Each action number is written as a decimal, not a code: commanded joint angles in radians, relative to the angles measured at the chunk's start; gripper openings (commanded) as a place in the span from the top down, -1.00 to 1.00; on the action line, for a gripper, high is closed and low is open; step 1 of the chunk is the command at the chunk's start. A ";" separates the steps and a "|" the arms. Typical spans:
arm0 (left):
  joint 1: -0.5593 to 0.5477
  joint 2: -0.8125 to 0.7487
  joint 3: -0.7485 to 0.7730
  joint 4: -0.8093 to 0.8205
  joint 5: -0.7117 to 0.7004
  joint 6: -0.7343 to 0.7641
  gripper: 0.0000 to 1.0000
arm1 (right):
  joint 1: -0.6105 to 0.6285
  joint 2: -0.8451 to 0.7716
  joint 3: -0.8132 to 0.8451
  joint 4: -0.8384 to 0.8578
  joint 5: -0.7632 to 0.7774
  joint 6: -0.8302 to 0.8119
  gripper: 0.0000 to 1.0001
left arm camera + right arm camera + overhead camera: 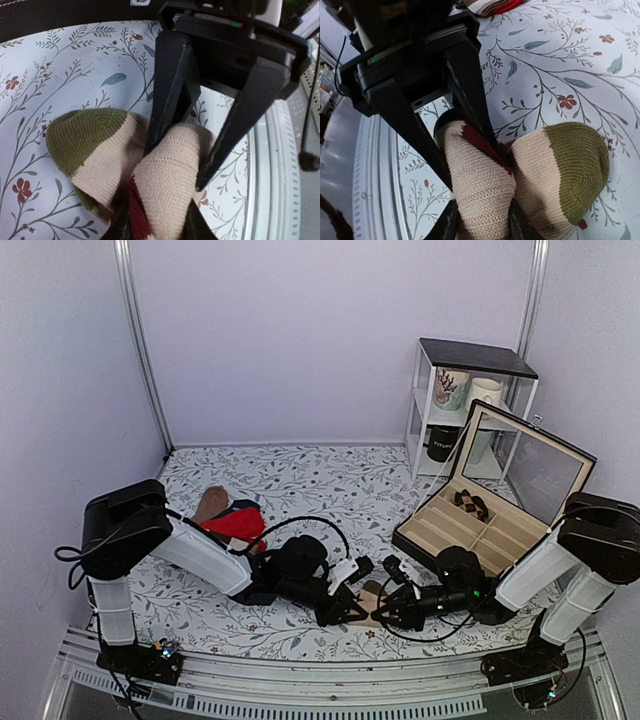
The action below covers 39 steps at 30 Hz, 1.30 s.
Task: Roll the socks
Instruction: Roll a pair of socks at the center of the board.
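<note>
I see one bundle of socks (100, 150) lying left of the single box (450, 528), nearer the front. Two grippers meet on it: the left gripper (174, 167) is clamped on its beige fold, and the right gripper (476, 172) pinches the same fold.

Pale, lavender-tinted walls close the space: a back wall (330, 340) and a left wall (60, 370), plain and evenly lit, with no hard shadows. Slim metal posts (140, 340) run up the corners. The bench (300, 475) wears a white cloth printed with grey-green leafy sprigs and small red flowers. At its far right stands a small white-framed shelf unit (418, 400) with a black top, holding a patterned cup (451, 388), a cream cup (485, 392) and a black mug (441, 443). Just before it lies an open black box (440, 525) with beige compartments, its glass lid (535, 465) raised. An aluminium rail (330, 695) edges the near side
</note>
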 commanded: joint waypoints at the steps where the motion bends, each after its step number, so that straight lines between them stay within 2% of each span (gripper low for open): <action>1: -0.015 0.133 -0.087 -0.470 -0.091 0.008 1.00 | 0.018 0.048 -0.001 -0.010 0.009 0.062 0.55; 3: -0.015 0.120 -0.086 -0.475 -0.128 0.013 1.00 | 0.019 0.052 0.004 -0.026 0.018 0.084 0.68; 4: -0.015 0.109 -0.084 -0.477 -0.157 0.013 0.88 | 0.018 0.057 0.008 -0.039 0.020 0.104 0.71; 5: -0.017 0.094 -0.082 -0.475 -0.193 0.014 0.68 | 0.018 0.065 0.011 -0.046 0.021 0.116 0.73; 9: -0.021 0.004 -0.060 -0.457 -0.337 0.037 0.56 | 0.018 0.128 0.006 -0.066 0.037 0.198 0.76; 11: -0.031 -0.066 -0.052 -0.424 -0.429 0.063 -0.01 | 0.018 0.155 0.000 -0.068 0.035 0.240 0.76; 14: -0.056 -0.170 -0.076 -0.324 -0.529 0.134 -0.05 | 0.018 0.165 -0.019 -0.068 0.035 0.301 0.77; 19: -0.100 -0.326 -0.194 -0.078 -0.594 0.247 -0.16 | 0.016 0.140 -0.041 -0.125 0.030 0.393 0.77; 23: -0.121 -0.366 -0.337 0.163 -0.562 0.321 -0.22 | 0.016 0.136 -0.050 -0.154 -0.003 0.458 0.77; 26: -0.125 -0.328 -0.395 0.346 -0.517 0.369 -0.25 | 0.017 0.134 -0.049 -0.186 -0.003 0.476 0.77; 30: -0.132 -0.280 -0.396 0.446 -0.446 0.390 -0.28 | 0.017 0.125 -0.038 -0.224 0.000 0.464 0.77; 34: -0.144 -0.273 -0.420 0.578 -0.407 0.436 -0.43 | 0.017 0.124 -0.037 -0.236 0.006 0.455 0.77; 39: -0.144 -0.241 -0.370 0.533 -0.355 0.469 -0.45 | 0.017 0.137 -0.035 -0.234 0.008 0.451 0.77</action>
